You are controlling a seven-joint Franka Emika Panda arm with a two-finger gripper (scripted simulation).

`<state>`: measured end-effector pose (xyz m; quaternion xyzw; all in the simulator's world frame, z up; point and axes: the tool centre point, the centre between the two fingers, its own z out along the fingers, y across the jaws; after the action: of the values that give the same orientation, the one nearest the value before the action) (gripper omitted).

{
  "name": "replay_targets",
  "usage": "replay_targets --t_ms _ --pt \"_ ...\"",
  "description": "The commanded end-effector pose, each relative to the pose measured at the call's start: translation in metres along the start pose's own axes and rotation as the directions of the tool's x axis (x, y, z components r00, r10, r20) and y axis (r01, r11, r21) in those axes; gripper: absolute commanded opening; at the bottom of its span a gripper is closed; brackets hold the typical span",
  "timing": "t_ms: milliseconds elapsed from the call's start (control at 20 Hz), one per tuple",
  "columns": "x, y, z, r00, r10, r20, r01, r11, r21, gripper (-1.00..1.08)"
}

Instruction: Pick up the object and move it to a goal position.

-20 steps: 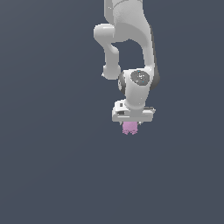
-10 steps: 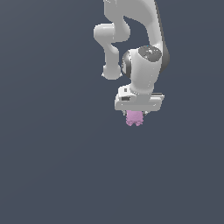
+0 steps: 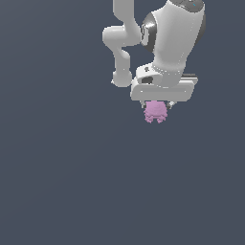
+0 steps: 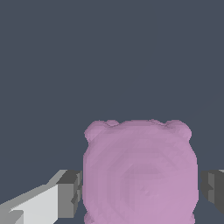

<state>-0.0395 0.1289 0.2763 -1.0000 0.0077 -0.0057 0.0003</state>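
The object (image 3: 156,112) is a small pink-lilac lumpy blob with bumpy lobes along its lower edge. It hangs just under my white gripper (image 3: 157,105) in the exterior view, held off the dark grey ground. In the wrist view the object (image 4: 140,173) fills the space between my two fingers (image 4: 70,194), which press on its sides. The gripper is shut on it. The fingertips show on either side of the blob in the exterior view.
The white arm (image 3: 162,43) reaches down from the upper edge of the exterior view. A plain dark grey surface (image 3: 72,182) lies all around.
The arm has carried the held object upward and toward the exterior view's right, and it now looks larger in the frame. The grip has stayed shut on it.
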Motion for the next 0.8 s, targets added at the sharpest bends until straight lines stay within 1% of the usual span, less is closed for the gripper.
replay_targets --t_ms 0,200,400,750 --pt "-0.001 -0.004 -0.025 1.0 0.0 0.003 0.0 1.0 0.0 -1.0" --pt "0.0 -0.009 -0.058 1.0 -0.001 0.007 0.001 1.0 -0.001 -1.0" --pt "0.001 -0.013 -0.082 1.0 -0.001 0.009 0.001 1.0 -0.001 -1.0" --pt "0.003 -0.017 -0.104 1.0 -0.002 0.011 0.002 1.0 -0.001 -1.0"
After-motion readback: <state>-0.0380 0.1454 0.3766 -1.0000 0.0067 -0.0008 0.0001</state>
